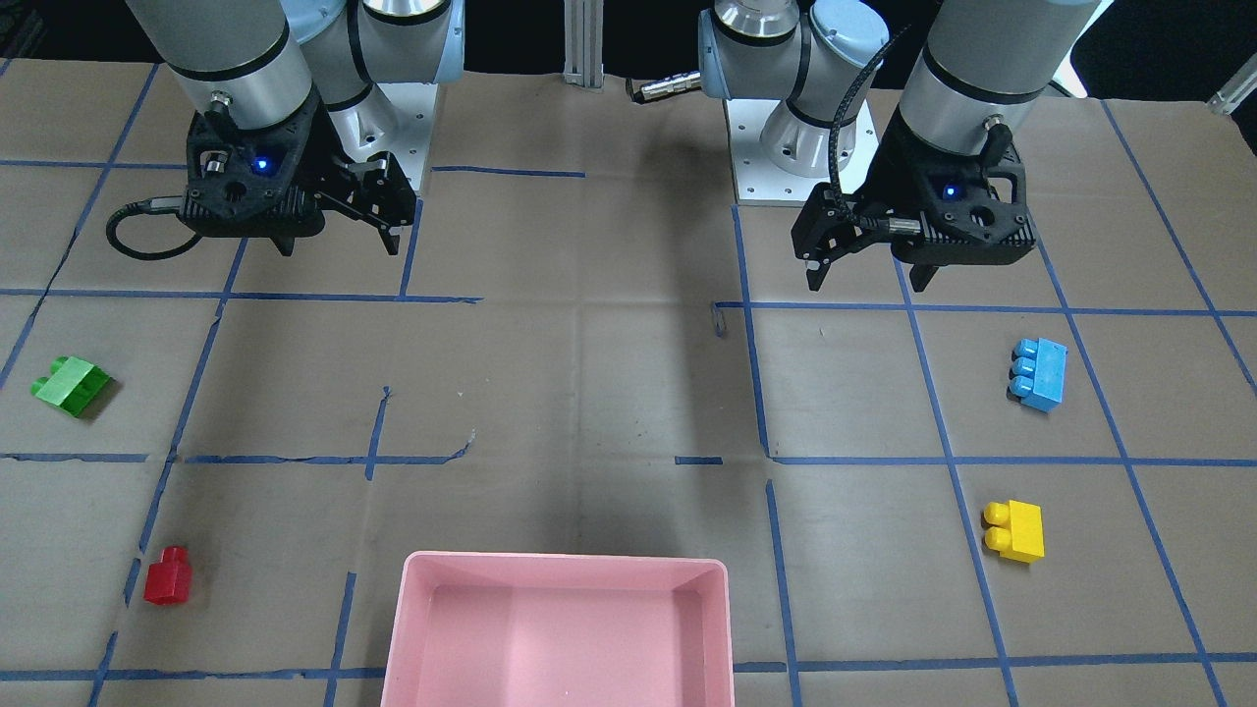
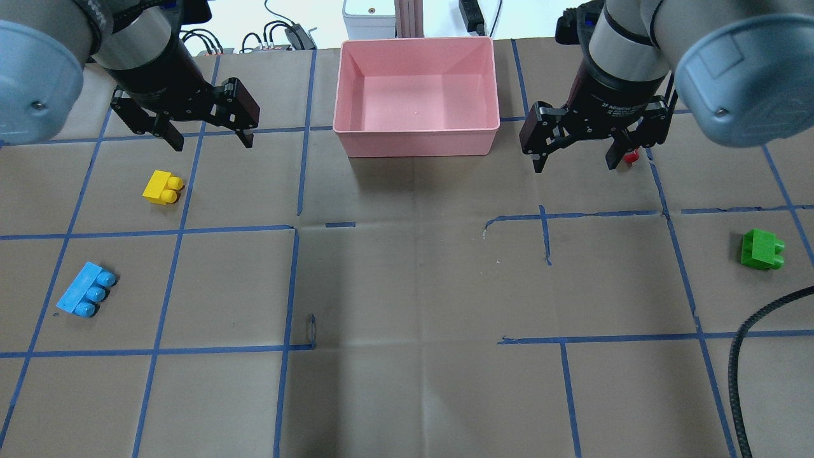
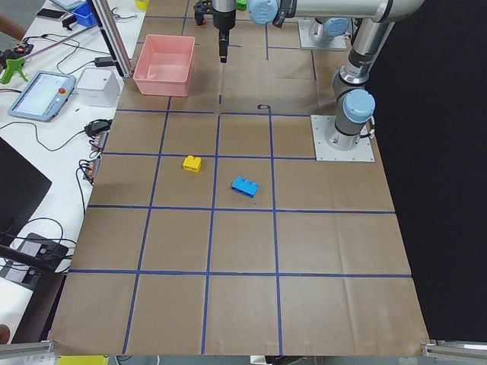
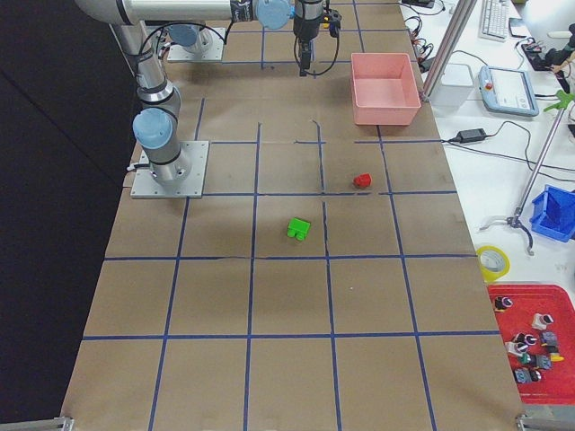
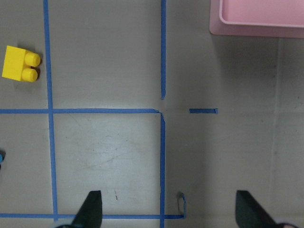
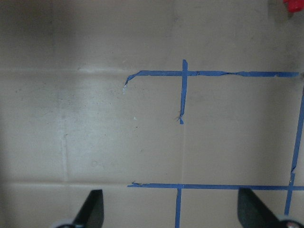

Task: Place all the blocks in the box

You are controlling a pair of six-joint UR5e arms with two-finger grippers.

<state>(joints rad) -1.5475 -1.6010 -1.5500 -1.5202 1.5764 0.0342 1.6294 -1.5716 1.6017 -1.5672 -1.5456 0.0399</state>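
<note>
Hovering high over the desk (image 2: 413, 286), both arms carried nothing. The left hand (image 2: 211, 135) hung with its fingers spread wide apart. Its wrist camera looked straight down on the blue tape grid, with the yellow brick (image 2: 162, 188) at one upper corner and a corner of the pink box (image 2: 420, 143) at the other. The right hand (image 2: 574, 162) matched it, fingers just as far apart over bare brown paper, and its wrist camera caught only a sliver of the red brick (image 1: 168, 576) at the top edge.

And the bricks? All four sat on the desk, outside the box and well apart from it. On the robot's left, the yellow one lay on its side with its two studs pointing toward the middle. The light-blue brick (image 2: 86, 296) lay nearer the robot, with its three studs turned the same way. On the robot's right, the green brick (image 2: 761, 249) lay with its studs facing outward. The red one sat farther out toward the box's end of the desk, half hidden behind a finger of the right hand in the overhead view.

The box stood at the far edge of the desk, midway between the two arms, with its open side up.
</note>
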